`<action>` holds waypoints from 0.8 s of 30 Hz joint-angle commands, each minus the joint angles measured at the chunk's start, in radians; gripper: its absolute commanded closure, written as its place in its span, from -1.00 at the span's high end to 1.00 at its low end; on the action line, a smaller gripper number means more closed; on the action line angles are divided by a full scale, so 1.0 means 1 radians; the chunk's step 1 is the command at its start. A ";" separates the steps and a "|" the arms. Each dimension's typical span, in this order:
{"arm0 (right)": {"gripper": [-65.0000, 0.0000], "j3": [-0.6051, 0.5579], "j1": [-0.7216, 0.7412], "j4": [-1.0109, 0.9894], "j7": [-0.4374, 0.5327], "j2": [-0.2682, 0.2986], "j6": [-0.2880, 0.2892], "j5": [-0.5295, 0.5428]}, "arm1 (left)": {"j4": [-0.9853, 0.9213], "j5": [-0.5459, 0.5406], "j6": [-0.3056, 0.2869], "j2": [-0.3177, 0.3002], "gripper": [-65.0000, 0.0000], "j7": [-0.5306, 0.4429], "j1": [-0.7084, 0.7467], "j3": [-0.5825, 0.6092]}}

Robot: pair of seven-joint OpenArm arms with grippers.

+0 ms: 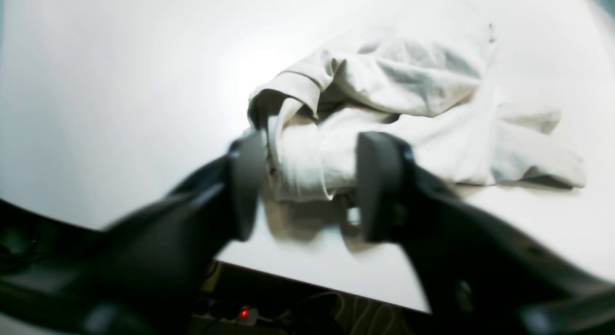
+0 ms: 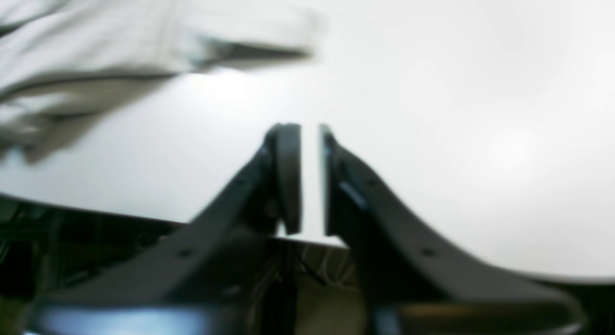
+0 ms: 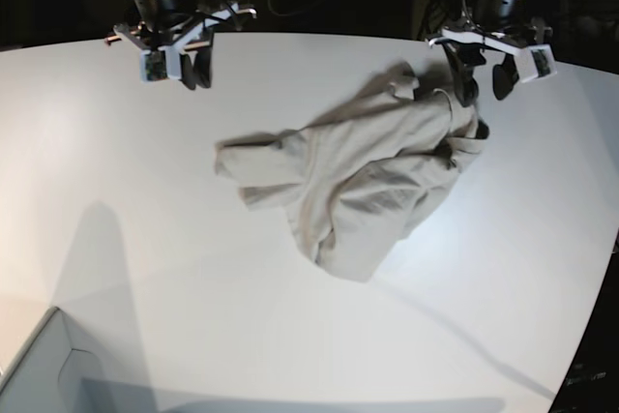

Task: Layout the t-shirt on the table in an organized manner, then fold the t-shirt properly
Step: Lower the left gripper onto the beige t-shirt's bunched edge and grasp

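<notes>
Looking through the left wrist camera, the left black end effector point(image 1: 310, 186) has its two fingers spread wide apart. A bunched bit of the soft beige-grey cotton t-shirt point(image 1: 408, 114) sits between them, near the edge of the big smooth white bench point(image 1: 120, 109). The fingers do not seem to pinch the cloth, so it looks let go, though the picture is blurry. A tiny red light point(image 1: 244, 314) glows under the bench.

The right wrist camera is blurry too. The right black end effector point(image 2: 311, 179) has only a thin gap between its fingers, and nothing is in that gap. It hangs over bare bench point(image 2: 480, 109) near the edge. The t-shirt point(image 2: 120, 42) lies well away, up in the corner of the picture.

From the base camera, the t-shirt point(image 3: 358, 181) lies crumpled in a heap around the middle of the bench point(image 3: 145, 239). The left end effector point(image 3: 484, 79) is right at its far edge. The right end effector point(image 3: 193, 70) is well apart from it. A pale grey box corner point(image 3: 48, 374) pokes in at the bottom.

I think the job has hardly started. The shirt is not spread flat yet, and no fold is done.
</notes>
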 commanded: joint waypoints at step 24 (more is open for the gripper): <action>0.02 0.000 0.155 0.009 0.027 0.009 0.021 0.001 | -0.154 -0.118 -0.002 0.023 0.25 0.243 -0.246 -0.166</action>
